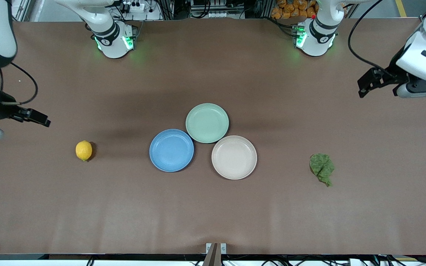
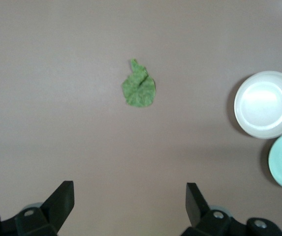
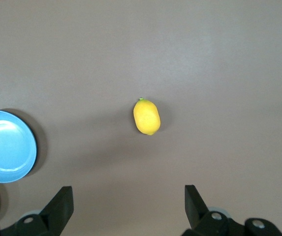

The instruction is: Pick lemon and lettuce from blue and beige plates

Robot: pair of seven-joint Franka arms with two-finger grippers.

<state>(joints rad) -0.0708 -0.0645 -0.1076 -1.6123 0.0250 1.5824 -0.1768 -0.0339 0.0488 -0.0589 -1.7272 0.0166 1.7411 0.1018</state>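
Note:
The lemon [image 1: 84, 150] lies on the bare table toward the right arm's end, apart from the empty blue plate [image 1: 171, 150]. The lettuce [image 1: 322, 168] lies on the table toward the left arm's end, apart from the empty beige plate [image 1: 234, 157]. My right gripper [image 1: 35, 116] hangs open and empty above the table edge; its wrist view shows the lemon [image 3: 146, 116] and the blue plate [image 3: 5, 146] past its gripper [image 3: 128, 192]. My left gripper [image 1: 370, 82] hangs open and empty; its wrist view shows the lettuce [image 2: 139, 88] and the beige plate [image 2: 266, 104] past its gripper [image 2: 130, 189].
An empty mint-green plate [image 1: 207, 123] touches both other plates, farther from the front camera. The three plates cluster at the table's middle. Brown tabletop surrounds the lemon and the lettuce.

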